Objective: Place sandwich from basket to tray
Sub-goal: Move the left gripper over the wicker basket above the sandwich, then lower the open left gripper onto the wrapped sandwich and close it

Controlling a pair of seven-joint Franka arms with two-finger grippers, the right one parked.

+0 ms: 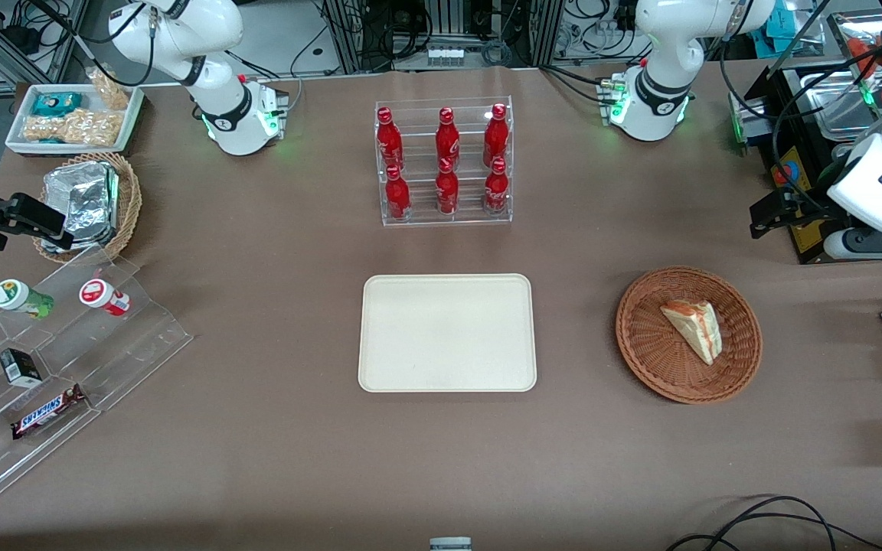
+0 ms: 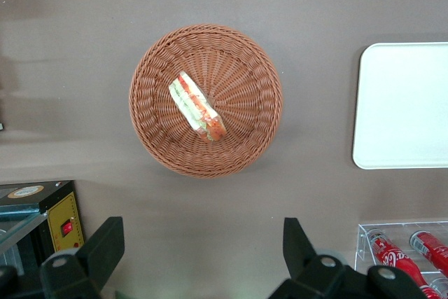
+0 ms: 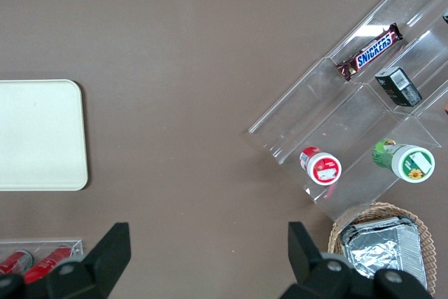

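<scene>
Tray (image 1: 447,334) bare, sandwich (image 1: 692,329) awaits in basket (image 1: 648,348); gripper (image 2: 203,250) hovers above, wide open, empty, descent next

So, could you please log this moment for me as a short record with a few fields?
sandwich: lying in the basket, wedge flat on the weave
basket: on the brown table, toward the working arm's end, beside the tray
tray: cream tray, nothing on it, nearer the front camera than the bottle rack
pincer: left arm's pincer open, high above the table, holding nothing
task state: sandwich not yet picked up
</scene>
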